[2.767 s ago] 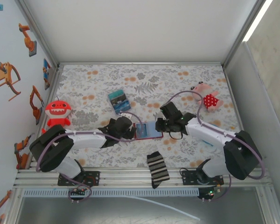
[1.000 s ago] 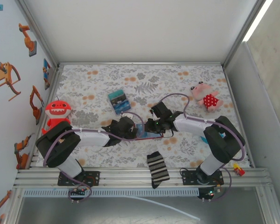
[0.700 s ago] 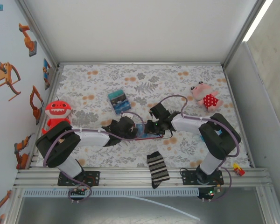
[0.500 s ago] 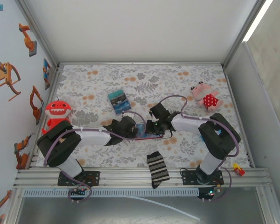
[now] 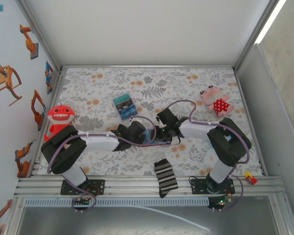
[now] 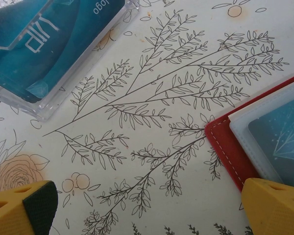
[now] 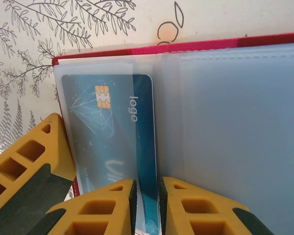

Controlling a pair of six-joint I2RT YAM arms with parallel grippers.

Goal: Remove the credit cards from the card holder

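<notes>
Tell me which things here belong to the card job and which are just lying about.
Job: dark-red folding card holder; teal plastic credit card in its pocket.
Lying about: clear plastic case; red shark plush; pink plush doll; striped sock.

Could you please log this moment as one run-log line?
left gripper: open, beside card holder | right gripper: part open, at teal card | card: not yet out of holder
</notes>
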